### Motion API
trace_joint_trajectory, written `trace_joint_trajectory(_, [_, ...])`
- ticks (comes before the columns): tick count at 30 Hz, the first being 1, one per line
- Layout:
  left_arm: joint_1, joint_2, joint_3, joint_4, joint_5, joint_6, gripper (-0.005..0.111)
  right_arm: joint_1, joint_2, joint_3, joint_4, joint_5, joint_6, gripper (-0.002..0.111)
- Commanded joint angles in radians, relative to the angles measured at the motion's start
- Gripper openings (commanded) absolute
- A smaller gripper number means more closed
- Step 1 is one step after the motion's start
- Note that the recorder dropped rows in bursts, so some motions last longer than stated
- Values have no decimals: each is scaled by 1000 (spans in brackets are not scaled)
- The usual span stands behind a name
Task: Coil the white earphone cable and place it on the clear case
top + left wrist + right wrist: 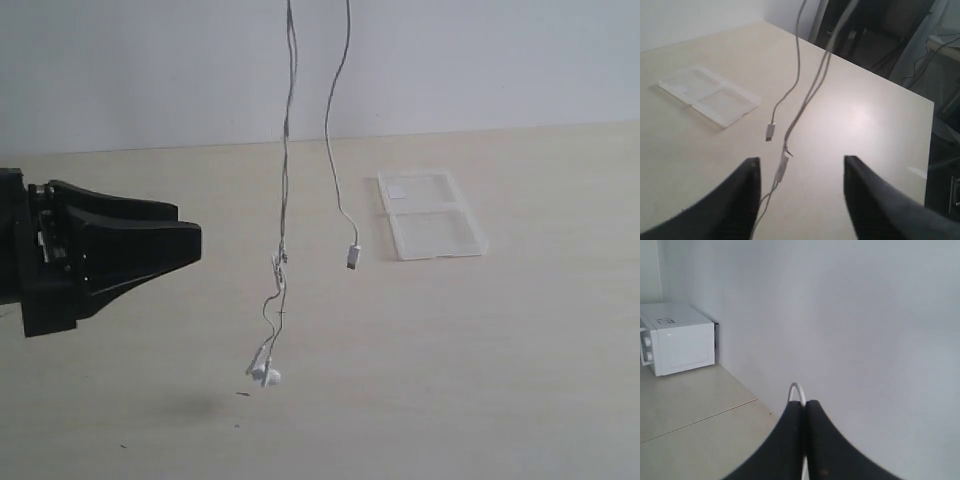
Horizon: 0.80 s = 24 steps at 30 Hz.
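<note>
R gripper (804, 407) dangles white earphone cable (285, 200); clear case (440, 236) lies apart.
R jaws pinched shut on a cable loop, strands hanging down. Earbuds (266, 373) lowest, near table (500, 380), plug (353, 257) higher. L gripper (801, 160) at cable's 9 o'clock, jaws wide apart, holding nothing. Case flat on table, 2 o'clock from earbuds.

The pale beige bench (470, 390) runs back to a plain white wall (520, 60). A white boxy appliance (677, 345) with knobs stands against a wall.
</note>
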Motion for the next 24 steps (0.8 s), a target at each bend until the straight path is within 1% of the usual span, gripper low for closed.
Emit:
trace_joint_trajectory(1, [-6,58,-29,-9,27,5,72,-2,23,-4,-1,-18,18,0])
trace_joint_trajectory(10, [-8,111,-39,-9,40,12,71,-2,76,-4,16,-53,18,0])
trace_joint_trajectory(15, [-8,153,-75,-9,78,13,71,-2,79,-4,33,-75,18,0])
trace_joint_trajectory(21, [-8,220,-125,-9,130,66,71,-2,79,-4,54,-93,18,0])
trace_joint_trajectory(24, [-42,254,-152,-9,124,128,71,-2,79,-6,54,-93,18,0])
